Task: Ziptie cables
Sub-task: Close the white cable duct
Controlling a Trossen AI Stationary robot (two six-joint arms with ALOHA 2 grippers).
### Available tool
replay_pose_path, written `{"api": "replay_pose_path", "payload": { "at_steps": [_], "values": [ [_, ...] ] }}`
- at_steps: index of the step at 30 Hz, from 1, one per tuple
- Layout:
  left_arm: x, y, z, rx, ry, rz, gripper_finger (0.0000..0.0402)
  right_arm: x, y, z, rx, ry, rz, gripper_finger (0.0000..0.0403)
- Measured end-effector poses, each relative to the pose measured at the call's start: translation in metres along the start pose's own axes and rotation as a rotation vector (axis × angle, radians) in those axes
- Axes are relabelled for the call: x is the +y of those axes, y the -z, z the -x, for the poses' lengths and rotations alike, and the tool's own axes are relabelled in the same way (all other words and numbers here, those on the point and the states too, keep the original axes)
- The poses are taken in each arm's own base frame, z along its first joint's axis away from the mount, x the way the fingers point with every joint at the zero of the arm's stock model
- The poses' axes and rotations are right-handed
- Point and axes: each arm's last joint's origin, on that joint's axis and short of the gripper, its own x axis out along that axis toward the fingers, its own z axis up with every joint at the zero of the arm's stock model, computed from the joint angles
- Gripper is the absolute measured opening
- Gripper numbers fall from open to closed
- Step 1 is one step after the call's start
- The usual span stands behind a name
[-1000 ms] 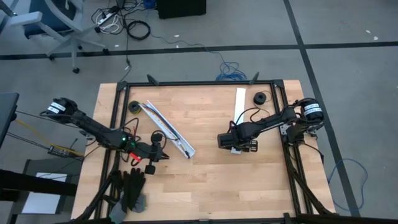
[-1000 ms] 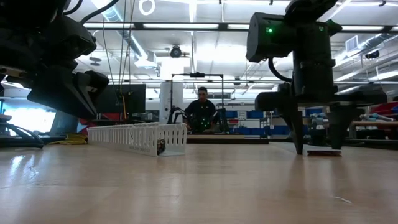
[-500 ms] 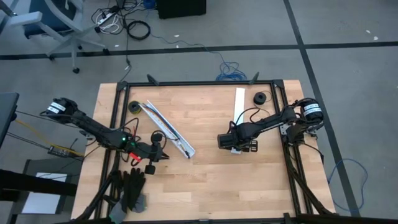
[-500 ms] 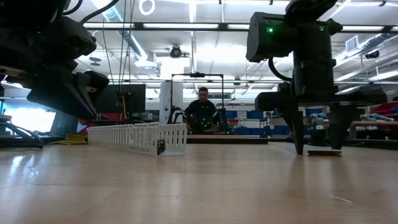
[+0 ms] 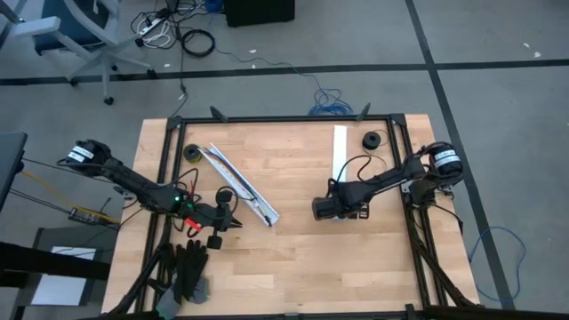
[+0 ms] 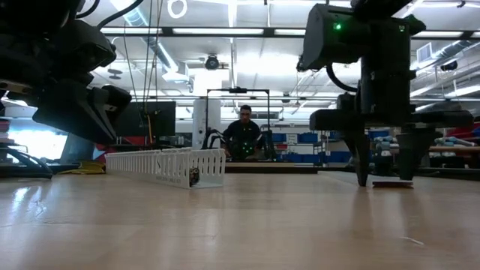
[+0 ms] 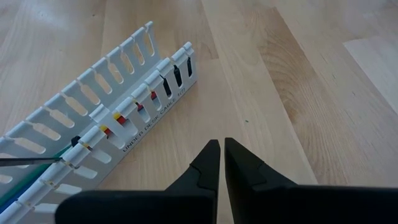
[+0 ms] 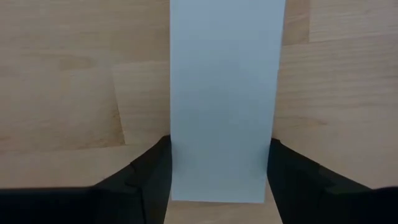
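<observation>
- High view: wooden desk (image 5: 293,258) inside a black frame; both arms reach in from the sides.
- Left gripper (image 7: 221,152): parked at the left of the high view, just short of the channel's near end; jaws pressed together, holding nothing.
- Slotted white channel (image 5: 240,184): lies diagonally, left of centre in the high view.
- Cables (image 7: 118,117): red, yellow and dark strands show through the channel's slots in the left wrist view, with a green run at that frame's lower left. They sit inside the channel, well apart from the right arm.
- Right gripper (image 8: 217,186): right of centre in the high view, over the near end of the flat white strip (image 8: 227,93); jaws spread, one finger on each long edge of the strip. Whether they press on it, I cannot tell.
- Low view: right fingertips reach down to the desk beside a thin dark-looking flat piece; a person sits far behind.
- Handling note (judgement): the step looks like taking up the strip. Keep the jaws square to its edges, low on the desk, and close slowly so the thin piece does not slide or buckle.
- Black round part (image 5: 371,139): upper right of the desk, unused.
</observation>
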Motion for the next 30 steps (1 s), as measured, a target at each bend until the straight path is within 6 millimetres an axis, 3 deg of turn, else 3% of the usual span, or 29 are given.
{"api": "replay_pose_path", "payload": {
  "at_steps": [9, 20, 30],
  "values": [
    [0.000, 0.000, 0.000, -0.001, 0.000, 0.000, 0.0000, -0.001, 0.021, 0.010, -0.064, -0.031, 0.027, 0.0212],
    [0.000, -0.001, 0.000, -0.010, 0.001, 0.002, 0.0000, 0.009, 0.048, 0.036, -0.168, -0.196, 0.094, 0.0211],
    [0.000, -0.002, 0.000, -0.019, -0.014, -0.016, 0.0000, 0.011, 0.076, 0.045, -0.233, -0.398, 0.232, 0.0212]
  ]
}}
